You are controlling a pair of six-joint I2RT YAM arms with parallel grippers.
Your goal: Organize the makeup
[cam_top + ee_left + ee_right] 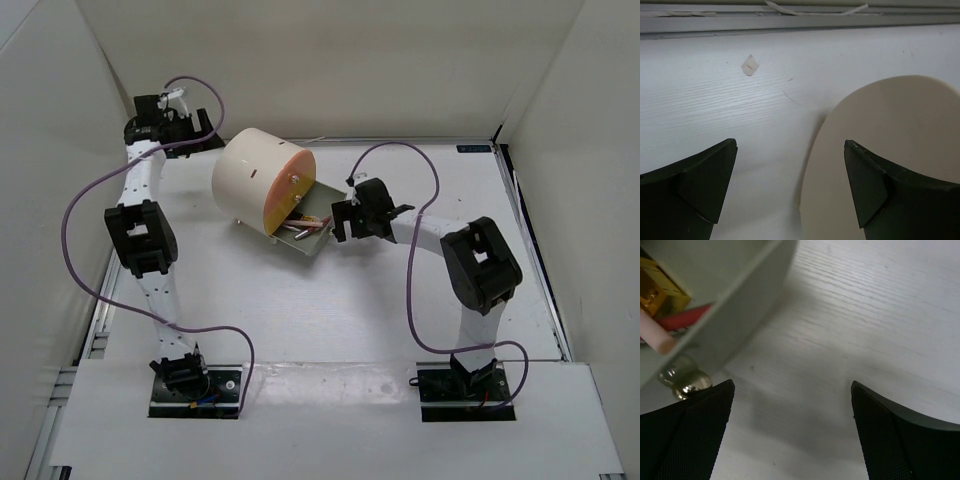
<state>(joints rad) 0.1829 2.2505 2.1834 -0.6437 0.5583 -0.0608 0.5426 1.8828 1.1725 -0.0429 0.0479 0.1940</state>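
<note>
The makeup lies in a grey drawer (312, 243) pulled out of the big cream cylinder (252, 172) with the orange front. Thin pink and grey pencils (303, 229) show in it. In the right wrist view I see a pink pencil (656, 338), a red piece (684, 318) and a gold compact (654, 289) behind the drawer wall (735, 300). My right gripper (338, 222) is open and empty at the drawer's right end, also in its wrist view (790, 432). My left gripper (207, 136) is open and empty behind the cylinder's (890, 145) back left; its wrist view (790, 187) shows the same.
A small metal knob (687, 382) sits under the drawer's edge by my right gripper's left finger. White walls close in the table (330, 310) on three sides. A torn scrap of tape (749, 65) lies on the table near the back rail.
</note>
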